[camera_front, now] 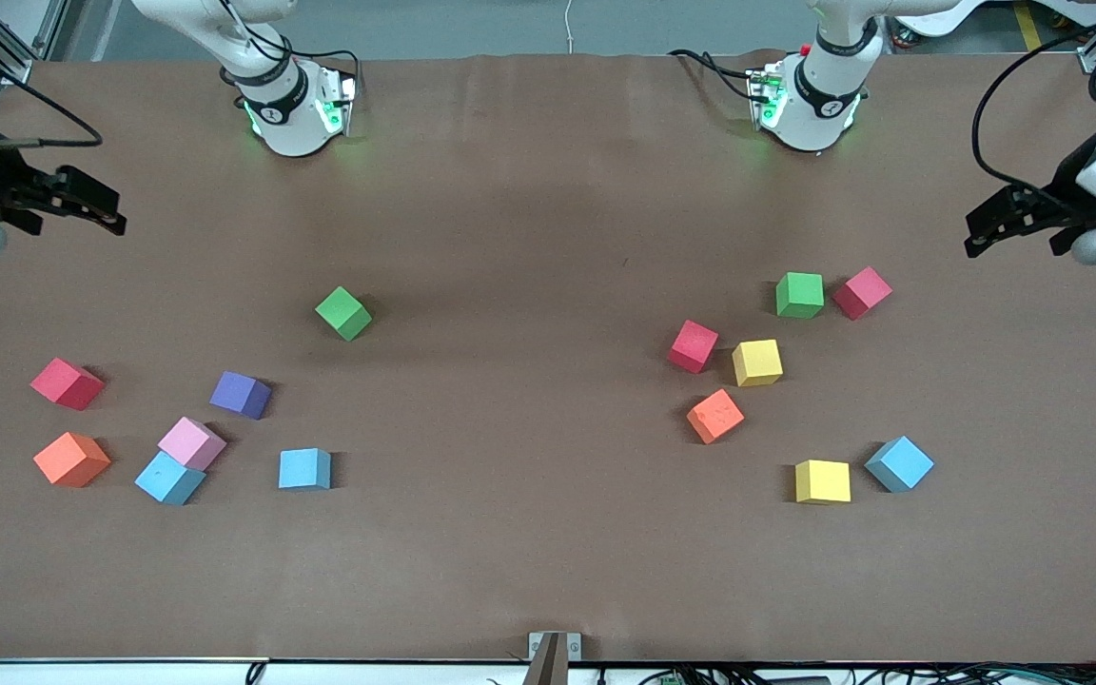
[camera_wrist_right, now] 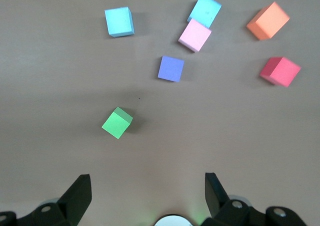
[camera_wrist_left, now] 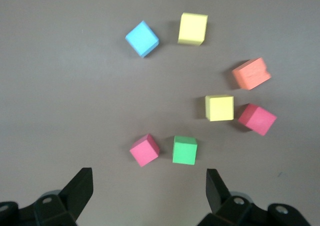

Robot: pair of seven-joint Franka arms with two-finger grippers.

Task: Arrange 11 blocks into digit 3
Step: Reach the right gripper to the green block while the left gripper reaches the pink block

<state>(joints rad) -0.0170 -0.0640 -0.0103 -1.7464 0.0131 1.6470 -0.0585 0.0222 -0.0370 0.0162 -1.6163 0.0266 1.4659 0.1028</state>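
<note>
No digit 3 stands on the table; the blocks lie scattered in two groups. Toward the right arm's end lie green (camera_front: 343, 313), purple (camera_front: 241, 394), pink (camera_front: 191, 442), red (camera_front: 67, 383), orange (camera_front: 71, 459) and two light blue blocks (camera_front: 305, 469). Toward the left arm's end lie green (camera_front: 799, 294), two red (camera_front: 694, 345), two yellow (camera_front: 757, 362), orange (camera_front: 714, 416) and light blue (camera_front: 899, 463). My right gripper (camera_front: 106, 209) is open and empty above its end of the table. My left gripper (camera_front: 976, 235) is open and empty above its end, over bare table by a green block (camera_wrist_left: 184, 150).
The brown table cover (camera_front: 529, 533) is bare between the two groups. The arm bases (camera_front: 296, 109) stand along the table edge farthest from the front camera. A small mount (camera_front: 553, 652) sits at the nearest edge.
</note>
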